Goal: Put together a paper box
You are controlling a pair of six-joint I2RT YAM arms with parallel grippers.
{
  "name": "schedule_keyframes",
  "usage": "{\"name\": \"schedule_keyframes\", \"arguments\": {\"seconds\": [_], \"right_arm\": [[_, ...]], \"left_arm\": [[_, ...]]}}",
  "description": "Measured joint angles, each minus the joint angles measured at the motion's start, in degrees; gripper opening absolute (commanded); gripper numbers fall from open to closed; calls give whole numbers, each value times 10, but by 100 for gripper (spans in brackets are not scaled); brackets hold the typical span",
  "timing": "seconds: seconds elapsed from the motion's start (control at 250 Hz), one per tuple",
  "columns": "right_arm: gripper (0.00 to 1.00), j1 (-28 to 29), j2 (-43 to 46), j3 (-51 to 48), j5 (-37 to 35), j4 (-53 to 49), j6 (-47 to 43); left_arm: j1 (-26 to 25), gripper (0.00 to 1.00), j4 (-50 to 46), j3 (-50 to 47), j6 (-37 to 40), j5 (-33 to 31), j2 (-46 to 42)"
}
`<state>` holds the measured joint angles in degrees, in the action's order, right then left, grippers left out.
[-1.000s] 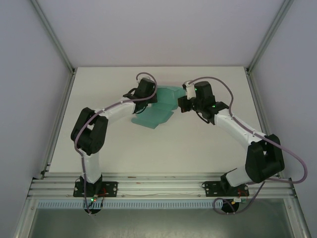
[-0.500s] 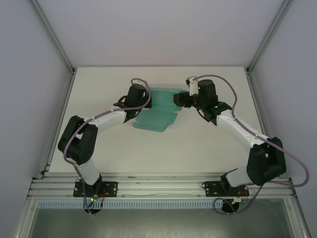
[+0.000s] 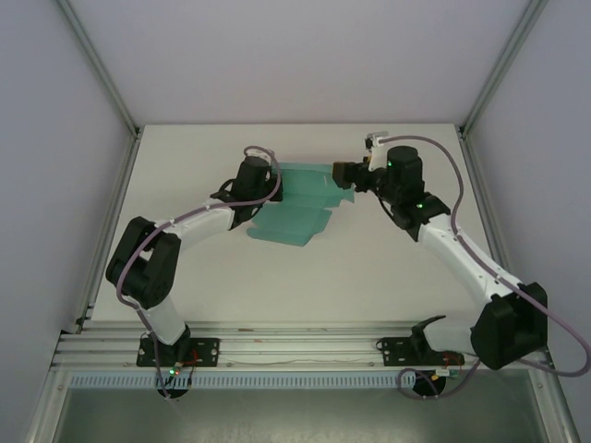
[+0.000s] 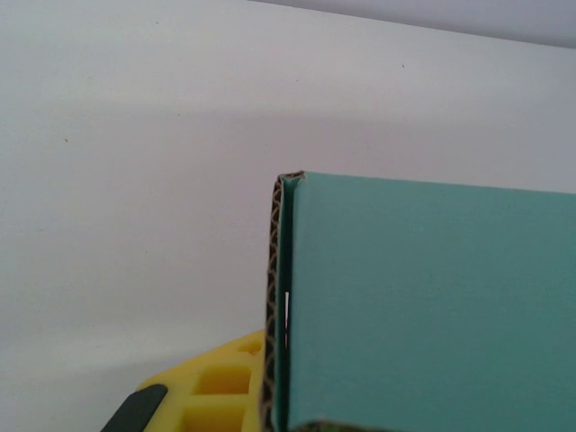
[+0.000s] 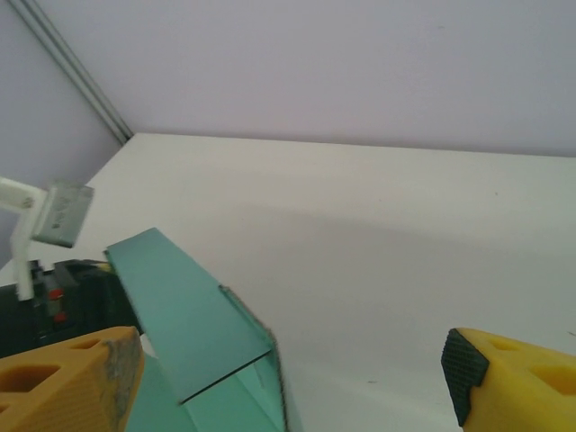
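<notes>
The paper box (image 3: pixel 297 201) is a teal-green card, partly folded, lying at the middle back of the white table. My left gripper (image 3: pixel 267 190) is at its left edge and is shut on a folded panel. In the left wrist view that panel (image 4: pixel 423 306) stands edge-on beside one yellow finger (image 4: pixel 211 391), and the other finger is hidden behind the card. My right gripper (image 3: pixel 341 173) hovers open just right of the box. In the right wrist view its yellow fingers stand wide apart, and a raised teal flap (image 5: pixel 184 324) sits near the left finger (image 5: pixel 67 378).
The white table (image 3: pixel 369 268) is bounded by aluminium frame posts (image 3: pixel 111 212) on the left and right, with grey walls behind. My left arm's black wrist (image 5: pixel 54 306) shows beyond the flap in the right wrist view. Bare table lies in front of the box.
My right gripper has opened, let go of the box's right side and drawn back to the right. My left arm swung left with the box a second ago and has held still since.
</notes>
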<state>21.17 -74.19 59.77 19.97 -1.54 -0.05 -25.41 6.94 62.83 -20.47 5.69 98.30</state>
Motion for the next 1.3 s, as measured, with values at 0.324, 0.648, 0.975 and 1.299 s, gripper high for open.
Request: {"name": "schedule_keyframes", "arguments": {"seconds": [0.324,0.648,0.975,1.299], "right_arm": [[86,7,-104,2,0,14,-9],[86,50,-155,2,-117,138,23],[90,62,-108,-25,-230,97,30],[90,37,-1,-66,-257,-52,29]], "left_arm": [[0,0,0,0,0,14,0],[-5,0,-10,14,-6,-9,2],[-20,0,-29,31,-11,-47,2],[-20,0,-47,50,-11,-50,2]]}}
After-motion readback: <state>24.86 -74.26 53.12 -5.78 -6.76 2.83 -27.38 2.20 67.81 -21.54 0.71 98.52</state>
